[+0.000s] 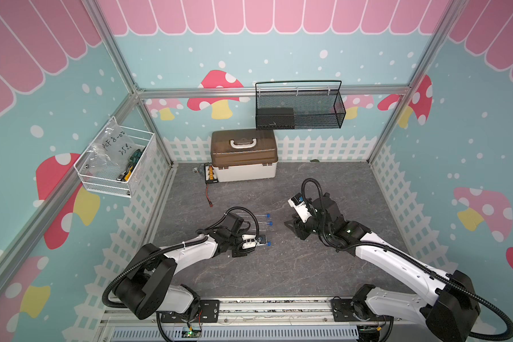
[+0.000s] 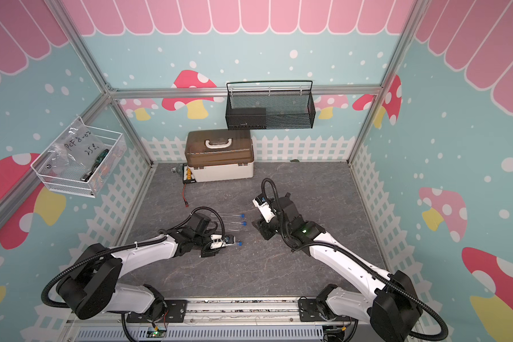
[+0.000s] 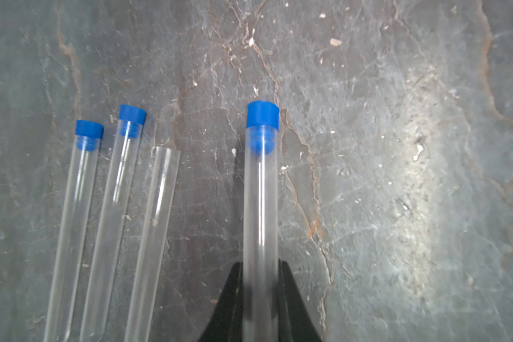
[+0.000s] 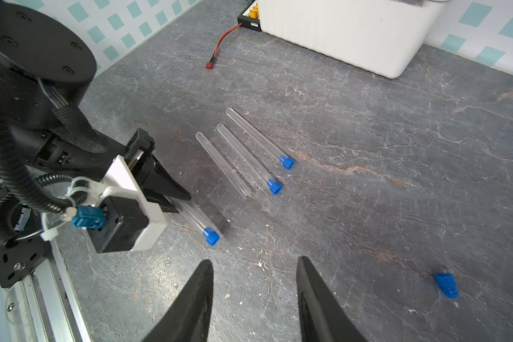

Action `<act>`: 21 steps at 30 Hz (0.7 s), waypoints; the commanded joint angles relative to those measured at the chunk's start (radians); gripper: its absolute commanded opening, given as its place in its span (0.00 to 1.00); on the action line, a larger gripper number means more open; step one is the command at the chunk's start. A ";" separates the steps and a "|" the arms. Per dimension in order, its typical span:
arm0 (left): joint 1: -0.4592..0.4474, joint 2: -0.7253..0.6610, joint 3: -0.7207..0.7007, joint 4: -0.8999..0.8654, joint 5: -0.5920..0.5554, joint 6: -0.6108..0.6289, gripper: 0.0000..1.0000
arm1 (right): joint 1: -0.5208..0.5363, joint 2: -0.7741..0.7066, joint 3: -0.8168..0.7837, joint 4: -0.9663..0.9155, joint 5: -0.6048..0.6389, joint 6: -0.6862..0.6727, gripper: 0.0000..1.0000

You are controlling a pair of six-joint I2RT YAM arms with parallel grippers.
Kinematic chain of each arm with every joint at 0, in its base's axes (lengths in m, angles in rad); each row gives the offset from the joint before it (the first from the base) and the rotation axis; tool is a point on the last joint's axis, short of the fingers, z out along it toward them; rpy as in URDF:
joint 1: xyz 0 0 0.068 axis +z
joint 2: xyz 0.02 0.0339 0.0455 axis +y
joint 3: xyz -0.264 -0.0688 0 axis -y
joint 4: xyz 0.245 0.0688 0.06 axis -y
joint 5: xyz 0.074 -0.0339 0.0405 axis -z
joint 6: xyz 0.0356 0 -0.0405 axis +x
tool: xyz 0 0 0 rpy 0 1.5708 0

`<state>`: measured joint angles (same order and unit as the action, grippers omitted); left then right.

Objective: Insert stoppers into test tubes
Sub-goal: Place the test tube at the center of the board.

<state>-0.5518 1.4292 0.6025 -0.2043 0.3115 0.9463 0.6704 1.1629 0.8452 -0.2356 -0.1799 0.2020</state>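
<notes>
On grey tabletop: left gripper clamped on stoppered tube; right gripper jaws apart, empty (loose stopper nearby); unplugged tube lying flat.

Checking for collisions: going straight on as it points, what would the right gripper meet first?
The right gripper would likely meet bare tabletop first, short of the stoppered test tubes; depth is unclear.

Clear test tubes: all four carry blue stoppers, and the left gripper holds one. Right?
No, only three do. The left wrist view shows one lying clear tube with an open mouth; the fourth blue stopper lies loose on the grey table. The left gripper does hold one stoppered tube.
</notes>
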 commanded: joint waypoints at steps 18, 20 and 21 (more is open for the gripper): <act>-0.008 0.090 0.059 -0.076 0.001 0.013 0.14 | -0.024 -0.006 -0.012 0.013 -0.037 -0.018 0.44; -0.010 0.088 0.059 -0.078 0.001 0.012 0.16 | -0.024 -0.008 -0.012 0.012 -0.038 -0.018 0.44; -0.009 0.088 0.059 -0.077 -0.001 0.012 0.18 | -0.025 -0.008 -0.011 0.010 -0.038 -0.019 0.44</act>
<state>-0.5571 1.5028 0.6510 -0.2417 0.3103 0.9474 0.6525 1.1629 0.8448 -0.2325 -0.2035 0.1921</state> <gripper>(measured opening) 0.175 0.442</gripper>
